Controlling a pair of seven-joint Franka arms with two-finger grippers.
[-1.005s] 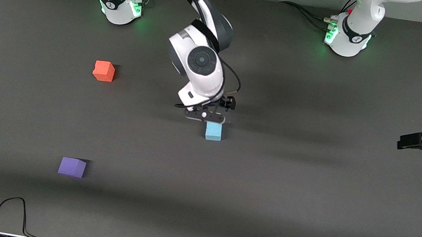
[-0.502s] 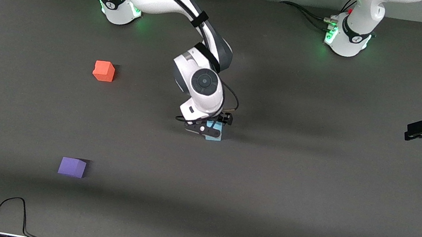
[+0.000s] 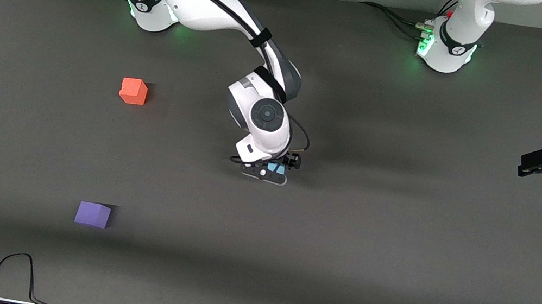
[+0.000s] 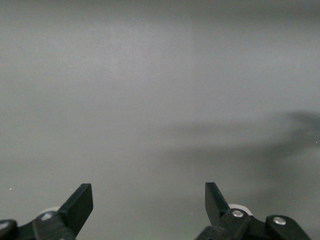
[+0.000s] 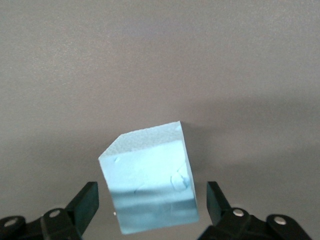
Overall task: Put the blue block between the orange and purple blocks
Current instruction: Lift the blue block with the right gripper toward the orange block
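- The right gripper point(image 3: 268, 171) is down at the table point(image 3: 397, 250) near its middle, over the blue block point(image 3: 275, 167), which sits on the table.
- In the right wrist view the block point(image 5: 150, 180) lies between the two fingers point(image 5: 85, 202), with a gap on each side; the jaws stand apart and do not press on it.
- From the front, only a small patch of the block shows under the gripper's body.
- The orange block point(image 3: 133, 91) rests on the table toward the right arm's end, farther from the front camera than the blue one.
- The purple block point(image 3: 92, 214) rests toward the same end, nearer to the front camera than both others.
- Orange and purple are well apart, and the space between them holds no block; the blue block lies off to one side of it, toward the left arm's end.
- The left gripper point(image 3: 530, 164) waits in the air over the left arm's end of the table.
- In the left wrist view its fingers point(image 4: 80, 202) are spread wide with nothing between them; only bare table shows below.
- A black cable point(image 3: 14, 271) loops on the table edge nearest the front camera.
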